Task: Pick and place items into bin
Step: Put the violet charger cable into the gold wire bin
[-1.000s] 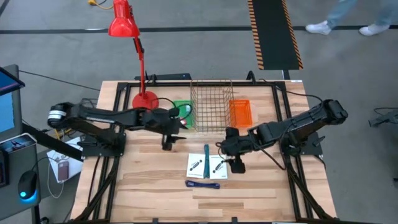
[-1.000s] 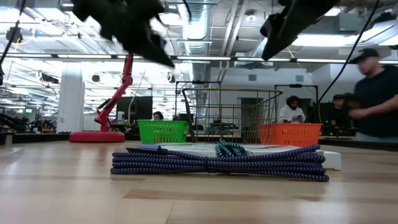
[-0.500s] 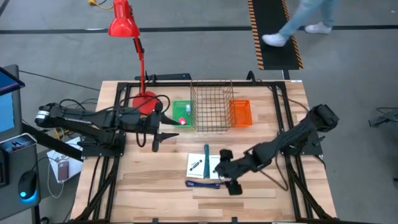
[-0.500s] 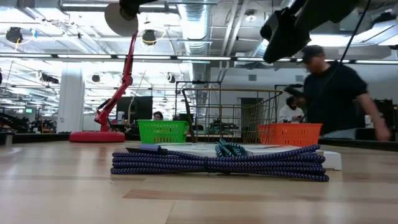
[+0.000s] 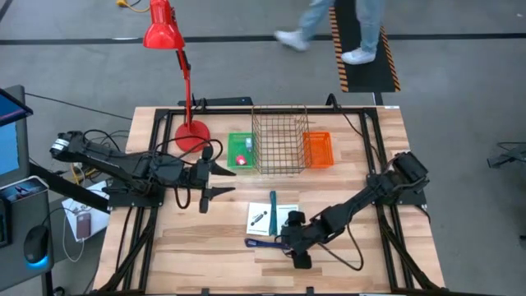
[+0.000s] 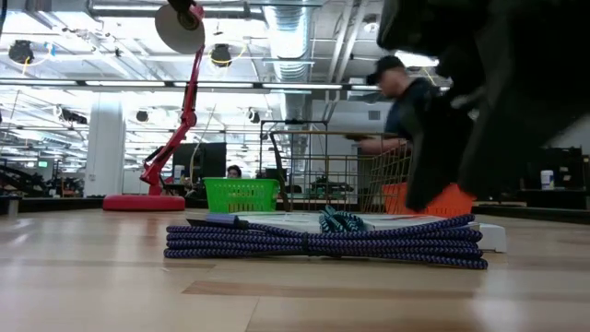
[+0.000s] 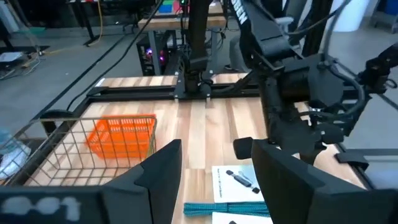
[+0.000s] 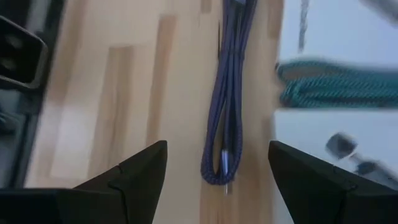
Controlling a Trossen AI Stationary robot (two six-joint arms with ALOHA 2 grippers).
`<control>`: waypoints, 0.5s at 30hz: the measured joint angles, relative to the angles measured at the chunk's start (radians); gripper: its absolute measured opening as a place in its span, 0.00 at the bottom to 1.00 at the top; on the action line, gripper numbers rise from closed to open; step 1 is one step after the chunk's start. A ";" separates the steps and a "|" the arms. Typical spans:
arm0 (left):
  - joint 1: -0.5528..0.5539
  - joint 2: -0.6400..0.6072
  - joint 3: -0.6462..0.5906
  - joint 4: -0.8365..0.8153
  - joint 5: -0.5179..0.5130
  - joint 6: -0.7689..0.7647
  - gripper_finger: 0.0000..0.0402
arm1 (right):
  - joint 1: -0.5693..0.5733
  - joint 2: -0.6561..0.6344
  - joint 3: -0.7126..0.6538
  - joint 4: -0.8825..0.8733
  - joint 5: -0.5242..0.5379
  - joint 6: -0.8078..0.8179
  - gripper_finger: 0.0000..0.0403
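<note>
A blue-purple strap (image 5: 265, 243) lies coiled flat near the table's near edge, also seen in the low view (image 6: 323, 244) and the right wrist view (image 8: 229, 93). Behind it lie two white cards (image 5: 260, 217) and a teal cord (image 5: 273, 203). A small red block (image 5: 241, 159) sits inside the green bin (image 5: 241, 143). The pale blue square is in the green bin too. My right gripper (image 8: 217, 186) is open and hovers over the strap's right end (image 5: 291, 243). My left gripper (image 7: 217, 186) is open and sits left of the cards (image 5: 207, 197), touching nothing.
A wire basket (image 5: 279, 140) stands at the far middle of the table, between the green bin and an orange bin (image 5: 318, 150). A red desk lamp (image 5: 191, 131) has its base at the far left. People move in the room beyond the table.
My right gripper has swung from beside the wire basket toward the near edge and down, ending over the strap's right end. My left gripper has drawn back from the green bin toward the table's left and near side. The red block now shows in the green bin.
</note>
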 joint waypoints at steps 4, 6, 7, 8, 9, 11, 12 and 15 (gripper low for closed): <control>-0.029 0.013 0.000 0.001 -0.045 -0.024 0.46 | 0.011 0.046 0.001 0.007 0.017 0.043 0.69; -0.037 0.019 -0.001 -0.007 -0.061 -0.035 0.46 | 0.017 0.062 0.003 0.011 0.026 0.062 0.69; -0.040 0.022 -0.001 -0.003 -0.061 -0.041 0.46 | 0.019 0.068 0.005 0.012 0.036 0.067 0.69; -0.043 0.023 -0.001 -0.003 -0.062 -0.047 0.46 | 0.021 0.068 0.005 0.010 0.037 0.071 0.68; -0.043 0.023 -0.001 -0.002 -0.063 -0.050 0.46 | 0.023 0.068 0.005 0.010 0.041 0.073 0.68; -0.043 0.023 -0.001 -0.002 -0.063 -0.051 0.46 | 0.022 0.069 0.004 0.010 0.048 0.083 0.67; -0.043 0.023 -0.001 -0.002 -0.063 -0.051 0.46 | 0.022 0.068 0.004 0.011 0.056 0.089 0.66; -0.043 0.023 -0.001 -0.001 -0.063 -0.051 0.46 | 0.022 0.061 0.001 0.009 0.068 0.093 0.61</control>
